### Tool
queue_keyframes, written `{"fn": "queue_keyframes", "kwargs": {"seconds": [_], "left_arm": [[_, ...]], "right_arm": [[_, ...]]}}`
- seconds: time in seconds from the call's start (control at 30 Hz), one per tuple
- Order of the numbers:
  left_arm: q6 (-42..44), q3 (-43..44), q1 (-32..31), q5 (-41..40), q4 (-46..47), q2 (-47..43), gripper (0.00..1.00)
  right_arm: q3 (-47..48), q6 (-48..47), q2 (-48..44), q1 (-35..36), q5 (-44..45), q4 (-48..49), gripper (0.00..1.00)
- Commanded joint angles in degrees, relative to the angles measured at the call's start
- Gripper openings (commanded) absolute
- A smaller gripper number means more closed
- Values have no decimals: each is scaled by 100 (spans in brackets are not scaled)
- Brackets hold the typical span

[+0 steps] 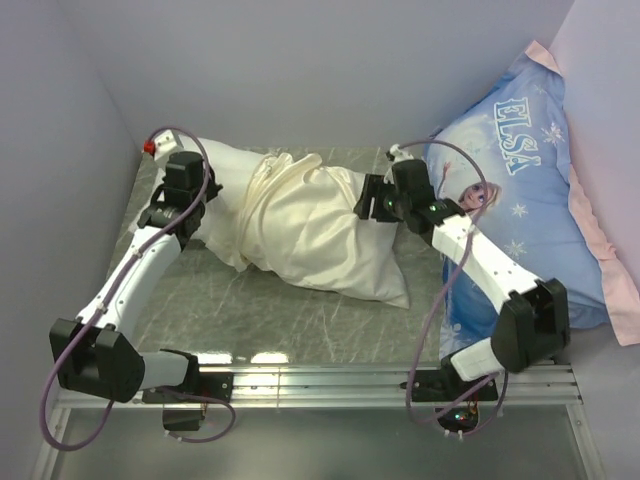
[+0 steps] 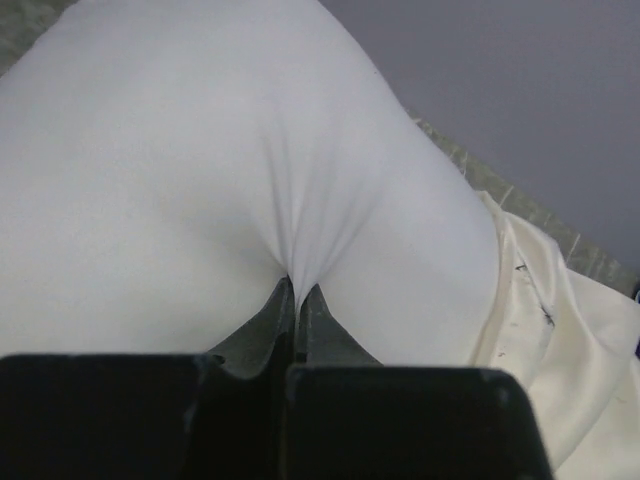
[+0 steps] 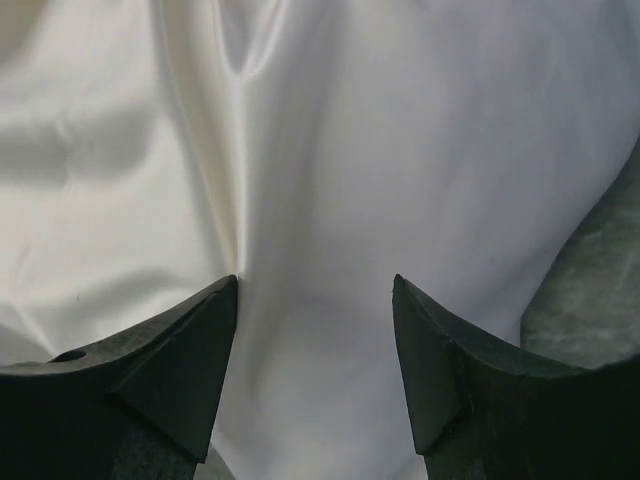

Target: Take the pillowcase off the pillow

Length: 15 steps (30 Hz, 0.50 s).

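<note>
The cream pillowcase (image 1: 320, 225) covers the right part of the white pillow (image 1: 225, 170), whose left end sticks out bare. My left gripper (image 1: 188, 205) is shut on a pinch of the white pillow (image 2: 200, 180); its jaws meet on the fabric (image 2: 295, 290). The pillowcase edge shows at the right of the left wrist view (image 2: 560, 330). My right gripper (image 1: 368, 200) is open at the pillowcase's right end. In the right wrist view the satin pillowcase (image 3: 300, 150) lies between my spread fingers (image 3: 315, 285), which have not yet closed on it.
A large blue Elsa-print pillow (image 1: 520, 170) with a pink edge leans at the right wall. Grey walls close the back and left. The marble tabletop (image 1: 270, 320) shows in front of the pillow, and a metal rail (image 1: 330, 380) runs at the near edge.
</note>
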Motion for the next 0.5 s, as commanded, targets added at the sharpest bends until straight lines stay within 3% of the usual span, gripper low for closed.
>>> {"fn": "queue_keyframes", "kwargs": {"seconds": [0.0,0.17,0.47], "left_arm": [[455,851,54,-321,305,-428,0],[604,1160,27,-224,269,-384,0],[965,2100,-289,-400,76,-138,0]], "right_arm": [[-840,464,-976,46,-910,943,70],[-2300,763,-1943,773,-396,1472,72],[-3698,1395,-2174,1980,327,2543,74]]}}
